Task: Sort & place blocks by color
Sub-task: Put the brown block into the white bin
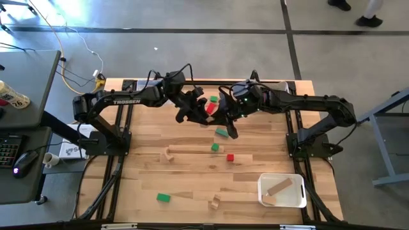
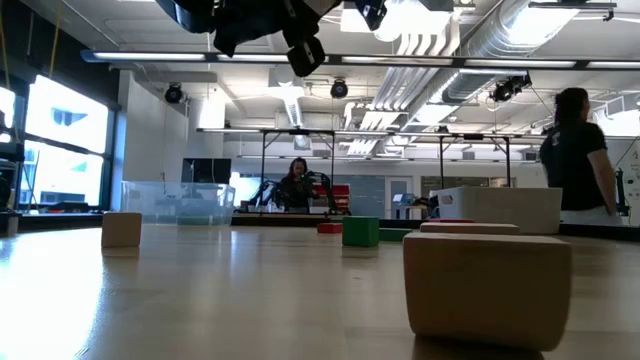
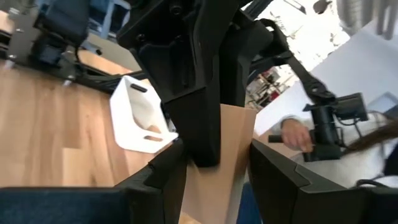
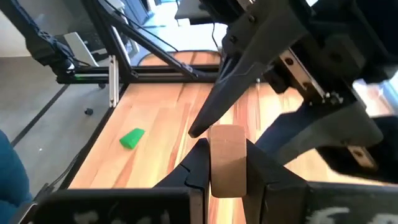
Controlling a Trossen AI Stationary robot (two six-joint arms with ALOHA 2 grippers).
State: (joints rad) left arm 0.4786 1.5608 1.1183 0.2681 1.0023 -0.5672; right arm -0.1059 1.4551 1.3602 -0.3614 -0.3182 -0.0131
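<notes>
My two grippers meet above the far middle of the table, left (image 1: 193,110) and right (image 1: 225,118), and both are on one plain wooden block (image 4: 227,158). The block also shows between my left fingers in the left wrist view (image 3: 217,168). In the high view the grippers hide most of it. Red (image 1: 209,108) and green (image 1: 213,99) blocks lie on the table under the grippers. More green blocks (image 1: 222,132) (image 1: 215,147) (image 1: 163,198), a red one (image 1: 230,157) and plain wooden pieces (image 1: 167,154) (image 1: 214,203) lie scattered on the table. My left gripper has the wooden block between its two fingers, one on each broad side (image 3: 199,186). The block is clear of the table. My right arm's finger (image 3: 202,112) stands in front of the block's far end. My right gripper pinches the block's two sides (image 4: 214,174) between its fingers, and the squared end (image 4: 227,132) sticks out past them. The block is clear of the table. My left arm's fingertip (image 4: 200,127) is at that free end.
A white bin (image 1: 295,199) with plain wooden pieces in it stands at the near right. People show in the room beyond the table in the low view (image 2: 575,150).
</notes>
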